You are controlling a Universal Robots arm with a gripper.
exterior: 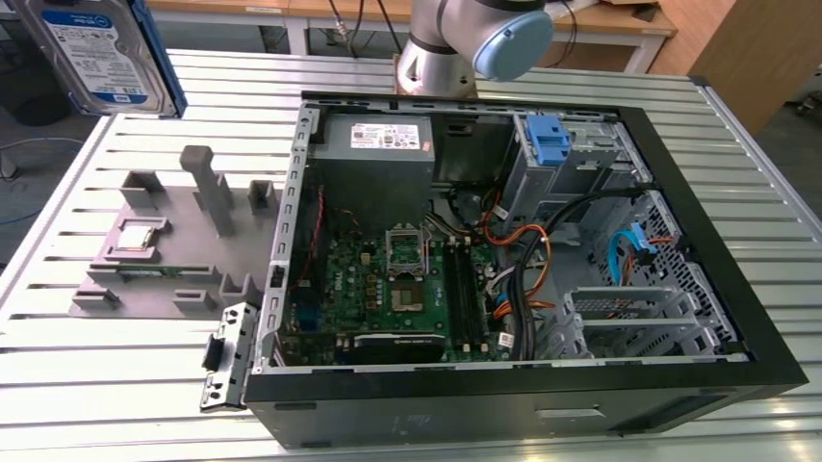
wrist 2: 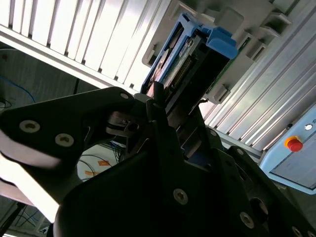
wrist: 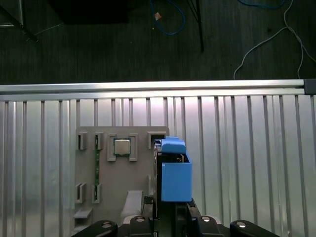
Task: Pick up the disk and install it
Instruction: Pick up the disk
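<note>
- Disk (exterior: 96, 48) stands on edge, long axis near vertical, label facing the exterior view, high at its left, above the table (exterior: 129, 385).
- End effector (wrist 2: 177, 111) clamps the disk, pointing down over a grey holder (wrist: 116, 182).

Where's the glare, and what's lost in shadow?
In the exterior view the table slats shine while the computer case interior sits dim; in the second wrist view the pincer holding the disk is a dark silhouette against glaring slats; in the first wrist view the slats gleam and the floor is dark.
</note>
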